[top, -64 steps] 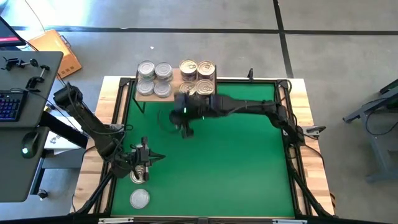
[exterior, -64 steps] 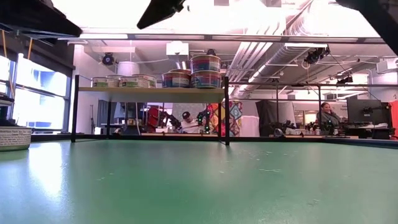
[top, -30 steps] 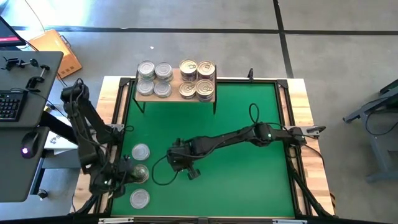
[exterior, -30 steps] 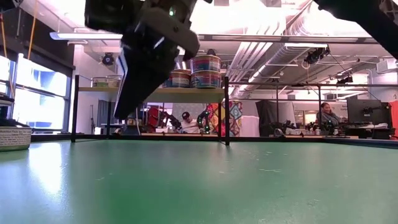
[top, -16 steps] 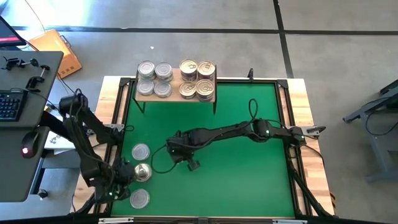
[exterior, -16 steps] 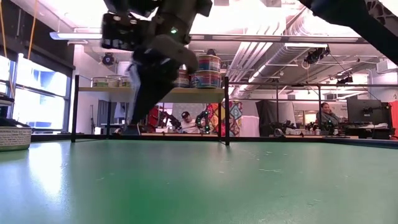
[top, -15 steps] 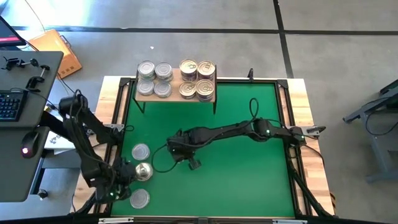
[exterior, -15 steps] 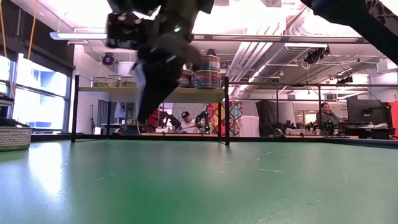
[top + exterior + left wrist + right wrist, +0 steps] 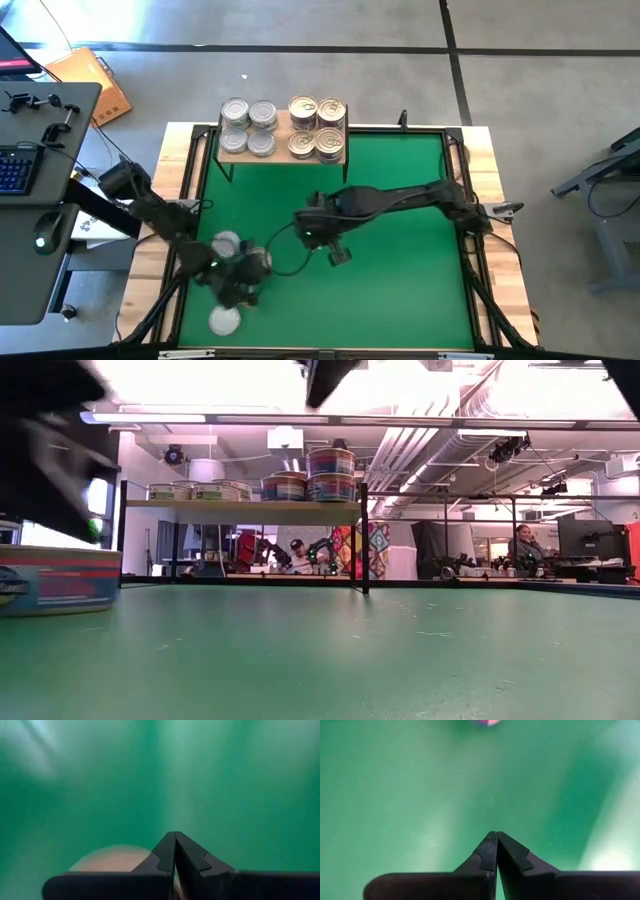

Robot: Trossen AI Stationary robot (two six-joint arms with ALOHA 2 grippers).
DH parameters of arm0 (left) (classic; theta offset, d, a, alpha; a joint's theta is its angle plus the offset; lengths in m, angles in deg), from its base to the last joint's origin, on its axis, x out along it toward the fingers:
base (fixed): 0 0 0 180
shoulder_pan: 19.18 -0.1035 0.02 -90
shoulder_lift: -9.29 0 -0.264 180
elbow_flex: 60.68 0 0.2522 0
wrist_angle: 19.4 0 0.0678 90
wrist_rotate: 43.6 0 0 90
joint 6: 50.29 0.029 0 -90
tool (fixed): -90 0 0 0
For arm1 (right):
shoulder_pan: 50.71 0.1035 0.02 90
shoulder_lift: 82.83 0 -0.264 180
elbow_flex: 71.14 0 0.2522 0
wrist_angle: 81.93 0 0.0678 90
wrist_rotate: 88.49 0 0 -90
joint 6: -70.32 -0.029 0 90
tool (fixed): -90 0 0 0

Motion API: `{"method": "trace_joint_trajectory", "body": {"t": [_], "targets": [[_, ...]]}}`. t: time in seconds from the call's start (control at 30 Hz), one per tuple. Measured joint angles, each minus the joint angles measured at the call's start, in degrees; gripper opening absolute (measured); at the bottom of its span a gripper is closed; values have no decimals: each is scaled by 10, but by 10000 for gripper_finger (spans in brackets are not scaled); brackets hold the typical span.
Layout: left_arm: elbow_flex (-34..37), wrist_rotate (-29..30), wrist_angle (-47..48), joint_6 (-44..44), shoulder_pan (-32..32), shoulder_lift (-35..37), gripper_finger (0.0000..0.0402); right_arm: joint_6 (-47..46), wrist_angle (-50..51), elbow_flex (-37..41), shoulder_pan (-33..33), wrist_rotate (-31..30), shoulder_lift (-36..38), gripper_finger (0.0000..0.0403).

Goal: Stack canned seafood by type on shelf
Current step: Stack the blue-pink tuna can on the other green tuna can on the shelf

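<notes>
A: Eyes on the shelf (image 9: pixel 283 147) at the far edge of the green mat (image 9: pixel 400 250), towards its far left corner. Two groups up there: silver-lidded tins (image 9: pixel 248 127) on the left half, gold pull-tab tins (image 9: pixel 317 125) on the right half.

B: From table level some of the gold-topped tins (image 9: pixel 318 474) stand two high, taller cans with red, white and blue bands. The silver ones (image 9: pixel 195 491) are flatter, in a low row. Any writing?

A: None I can read; the labels are too small and blurred.

B: And off the shelf?

A: Three tins near the mat's left edge, towards the near left corner. One silver tin (image 9: pixel 226 243) is partly under the left arm, another silver tin (image 9: pixel 226 320) sits close to the near edge, and a third tin (image 9: pixel 258 259) lies just beside the left gripper (image 9: pixel 243 285).

B: Is that gripper holding anything?

A: No. Its wrist camera shows the fingers (image 9: pixel 165 854) pressed tip to tip, nothing between them, with a pale round lid (image 9: pixel 107 861) behind them.

B: The right gripper (image 9: pixel 339 256)?

A: Mid-mat, fingers (image 9: pixel 487 852) also pinched together and empty, over bare green. A red and blue tin edge (image 9: pixel 485 722) shows farther off in its wrist view.

B: There's a banded tin (image 9: pixel 58 580) looming large at the left of the low view.
</notes>
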Motion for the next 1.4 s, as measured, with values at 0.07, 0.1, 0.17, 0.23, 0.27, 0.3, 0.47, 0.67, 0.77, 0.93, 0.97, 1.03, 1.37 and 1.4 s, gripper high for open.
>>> {"method": "trace_joint_trajectory", "body": {"t": [0.07,0.1,0.17,0.23,0.27,0.3,0.47,0.67,0.77,0.93,0.97,1.03,1.37,1.4], "targets": [[5,-22,-71,71,-41,-11,0,-23,5,0,13,-10,27,0],[5,-31,-100,98,-59,-16,0,-32,7,0,19,-14,37,0],[5,-51,-145,142,-85,-16,0,-46,7,0,35,-19,53,0],[-2,-70,-150,169,-98,-8,0,-56,7,-1,51,-25,56,0],[-8,-74,-142,175,-100,0,0,-58,7,-1,59,-34,55,0],[-14,-74,-126,176,-100,9,0,-60,7,1,67,-43,53,0],[-43,-72,41,114,-68,65,0,-66,-85,114,85,-57,63,0],[-40,-59,247,-60,-22,116,0,-71,-328,318,76,-49,78,0],[-10,-56,251,-90,-16,132,0,-70,-473,398,73,-49,79,0],[56,-75,190,-96,-34,139,0,-55,-667,483,68,-48,78,0],[69,-72,166,-83,-39,138,0,-51,-688,489,67,-48,78,2],[89,-68,100,-46,-51,134,0,-47,-710,492,67,-50,79,10],[107,-116,-156,161,-134,101,0,-55,-647,450,79,-53,80,133],[100,-116,-154,167,-136,101,0,-58,-637,453,80,-49,80,145]]}}
